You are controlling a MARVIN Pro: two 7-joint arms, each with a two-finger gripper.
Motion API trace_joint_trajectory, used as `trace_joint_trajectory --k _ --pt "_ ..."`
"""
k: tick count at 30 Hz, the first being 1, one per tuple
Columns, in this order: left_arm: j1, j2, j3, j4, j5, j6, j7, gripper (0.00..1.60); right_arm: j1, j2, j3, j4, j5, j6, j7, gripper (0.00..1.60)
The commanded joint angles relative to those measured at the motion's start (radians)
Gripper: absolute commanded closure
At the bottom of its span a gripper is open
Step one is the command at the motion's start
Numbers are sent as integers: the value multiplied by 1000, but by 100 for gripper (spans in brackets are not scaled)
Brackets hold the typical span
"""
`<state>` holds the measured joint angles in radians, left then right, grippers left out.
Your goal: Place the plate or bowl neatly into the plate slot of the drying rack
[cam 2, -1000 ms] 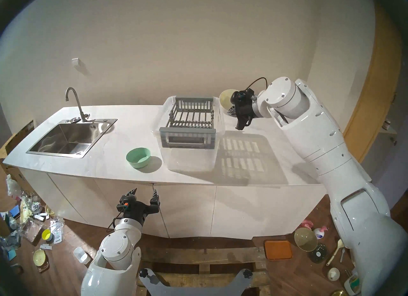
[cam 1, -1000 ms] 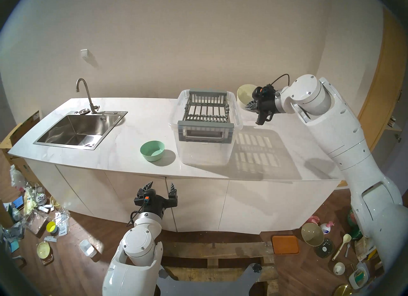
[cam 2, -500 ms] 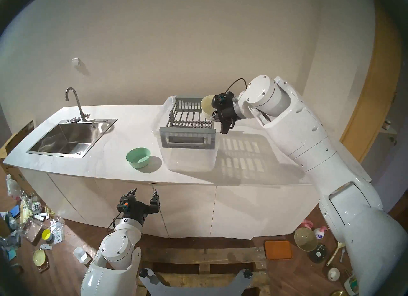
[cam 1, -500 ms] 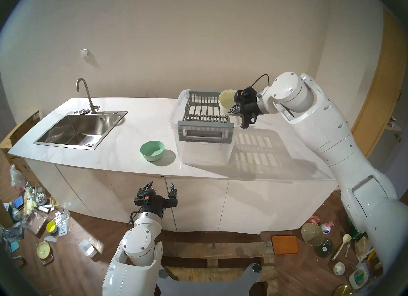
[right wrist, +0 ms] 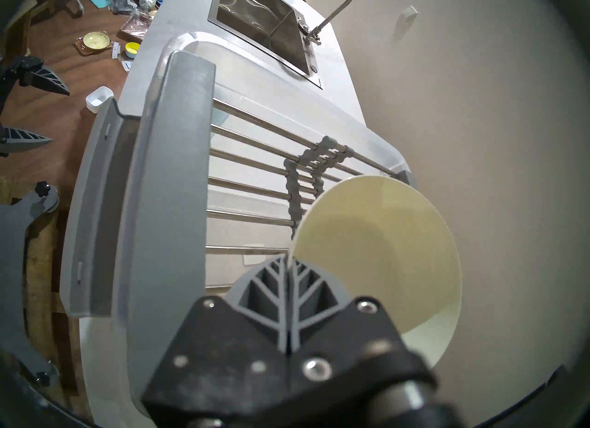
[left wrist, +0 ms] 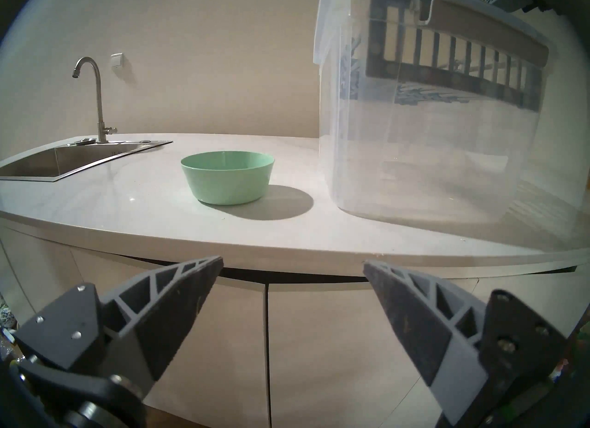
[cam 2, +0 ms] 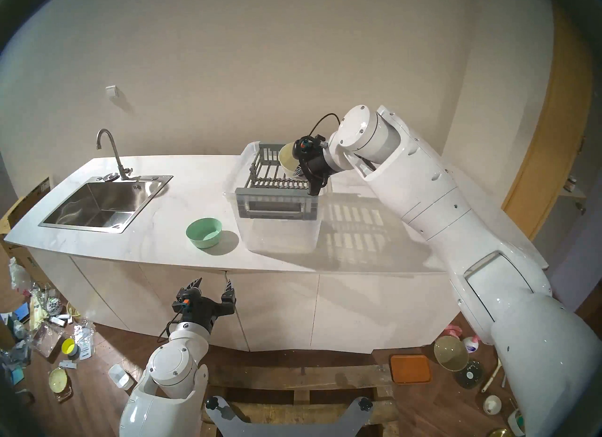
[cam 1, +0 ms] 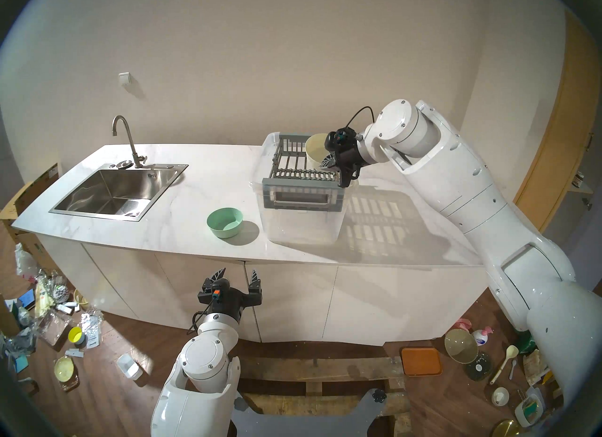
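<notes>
1. Since a second ago, the right gripper (cam 1: 327, 162) has carried the pale cream round plastic bowl (cam 1: 315, 147) leftward from beside the clear plastic tub (cam 1: 303, 221) to above the right part of the grey plastic drying rack (cam 1: 304, 183); the left arm has stayed put.
2. That rack sits in the top of the clear tub, hung on its rim; the tub below it looks empty, and nothing lies on the rack's floor bars.
3. A mint-green round bowl (cam 1: 225, 222) stands upright and empty on the white marble-look counter (cam 1: 195, 178), just left of the tub and apart from it; the steel sink (cam 1: 114, 193) lies at far left.
4. The cream bowl is tilted on edge, its hollow facing up and to the right, hanging over the plate slot (cam 1: 303, 175) bars; whether it touches them I cannot tell.
5. The right gripper's jaws are clenched on the bowl's rim.
6. The left gripper (cam 1: 237, 274) hovers in front of the counter's near edge, jaws spread wide and empty.
7. Only the right wrist view shows the two fingers (right wrist: 277, 285) pinching the thin rim, with metal rods and beaded grey bars beneath.
8. Only the left wrist view shows the tub's clear wall (left wrist: 415, 162) side-on, with the rack's slatted end high inside.
</notes>
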<state>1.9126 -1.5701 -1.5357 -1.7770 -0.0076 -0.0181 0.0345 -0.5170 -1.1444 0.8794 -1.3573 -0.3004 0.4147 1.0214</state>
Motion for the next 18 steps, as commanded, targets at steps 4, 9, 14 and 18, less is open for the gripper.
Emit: trace_joint_trajectory --k 4,9,14,18 --pt "-6 0 3 -26 -2 -5 -4 0 67 -69 -6 66 1 -41 -1 160" --pt "-6 0 3 -26 -2 -5 -4 0 73 -88 -19 95 -3 -53 1 160" --pt "-6 0 3 -26 -2 -5 -4 0 79 -101 -30 113 -7 -61 3 160" --pt "-5 0 3 -26 -2 -5 -5 0 82 -113 -35 135 -9 -65 2 160"
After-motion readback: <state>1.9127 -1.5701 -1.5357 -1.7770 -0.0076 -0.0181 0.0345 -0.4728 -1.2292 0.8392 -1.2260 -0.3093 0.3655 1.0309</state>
